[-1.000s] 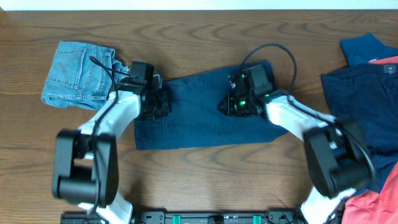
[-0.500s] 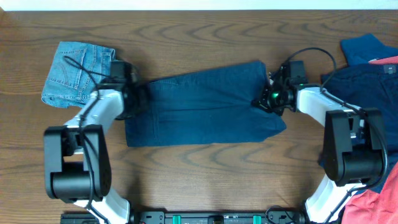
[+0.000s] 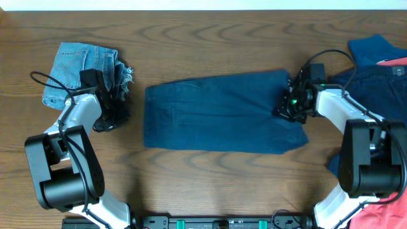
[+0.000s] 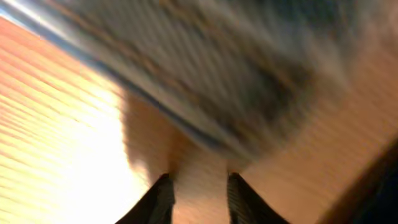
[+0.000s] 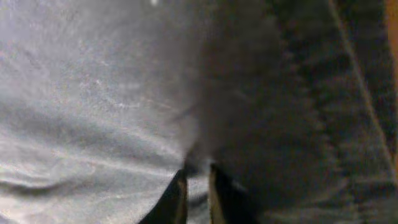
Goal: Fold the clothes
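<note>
The dark-navy shorts (image 3: 216, 111) lie spread flat in the middle of the table. My right gripper (image 3: 290, 108) sits on their right edge, and in the right wrist view its fingers (image 5: 198, 169) are nearly closed, pinching a fold of the navy fabric (image 5: 93, 93). My left gripper (image 3: 107, 119) is off the shorts to their left, just below the light-blue denim shorts (image 3: 79, 73). In the left wrist view its fingers (image 4: 199, 179) are apart with bare table between them and blurred denim (image 4: 205, 62) above.
A pile of dark-navy and blue garments (image 3: 375, 95) lies at the right edge, with coral-red fabric (image 3: 388, 210) at the bottom right corner and a red piece (image 3: 397, 63) on top. The arm bases stand at the front edge.
The left gripper let go of the navy shorts and moved left, off the fabric beside the denim. The right gripper moved right, and the shorts slid right and now lie flatter.
</note>
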`<state>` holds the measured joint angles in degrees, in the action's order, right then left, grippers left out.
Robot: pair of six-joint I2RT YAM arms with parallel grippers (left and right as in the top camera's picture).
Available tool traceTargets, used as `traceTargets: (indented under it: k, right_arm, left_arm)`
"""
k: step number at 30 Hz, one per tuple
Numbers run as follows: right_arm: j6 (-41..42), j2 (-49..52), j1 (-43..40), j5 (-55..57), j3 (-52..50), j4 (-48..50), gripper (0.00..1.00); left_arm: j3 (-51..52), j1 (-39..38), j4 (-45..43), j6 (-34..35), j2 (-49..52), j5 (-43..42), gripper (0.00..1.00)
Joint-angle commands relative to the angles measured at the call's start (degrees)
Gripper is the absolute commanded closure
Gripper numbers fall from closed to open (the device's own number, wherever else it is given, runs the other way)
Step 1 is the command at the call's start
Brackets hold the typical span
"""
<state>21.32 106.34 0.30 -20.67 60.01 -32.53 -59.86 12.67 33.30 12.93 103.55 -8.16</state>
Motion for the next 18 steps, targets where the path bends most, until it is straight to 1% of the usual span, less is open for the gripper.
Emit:
traceTargets:
  k: [1, 5, 7, 9, 11, 12, 14, 15, 18]
  right_arm:
    - [-6.4, -7.7, -0.9, 3.3, -1.1, -1.7, 0.82]
    - [-6.4, -17.1, -0.7, -0.1, -1.1, -3.8, 0.75]
    - [-6.4, -20.3, -0.1, -1.7, -1.1, -4.5, 0.73]
    - [-6.3, -21.7, 0.6, -2.2, -1.1, -5.3, 0.67]
    - [-5.9, -21.8, 1.8, -2.5, -1.1, -6.7, 0.54]
    - [-5.9, -21.4, 2.8, -2.5, -1.3, -7.6, 0.47]
    - [-5.9, -20.4, 4.1, -2.5, -1.5, -8.6, 0.41]
    - [-5.9, -19.5, 4.9, -2.5, -1.7, -8.7, 0.39]
    - [-4.6, -16.5, 6.6, -1.5, -1.7, -8.9, 0.38]
  left_arm:
    - [-1.6, 0.1, 2.2, -2.2, -4.3, -12.6, 0.63]
    - [-1.6, 0.1, 6.0, -3.2, -7.9, -19.7, 0.50]
    - [-1.6, 0.1, 8.1, -4.2, -8.7, -21.9, 0.42]
    - [-1.5, 0.0, 10.2, -5.7, -8.7, -22.9, 0.37]
    - [-1.0, -0.5, 11.3, -7.3, -8.7, -22.9, 0.30]
    - [-0.4, -1.1, 11.4, -8.3, -8.7, -22.9, 0.25]
    - [0.2, -2.1, 11.4, -9.1, -8.6, -22.9, 0.18]
    - [0.3, -2.8, 11.4, -9.9, -8.4, -22.9, 0.16]
    - [0.3, -4.8, 10.8, -11.2, -7.6, -22.6, 0.14]
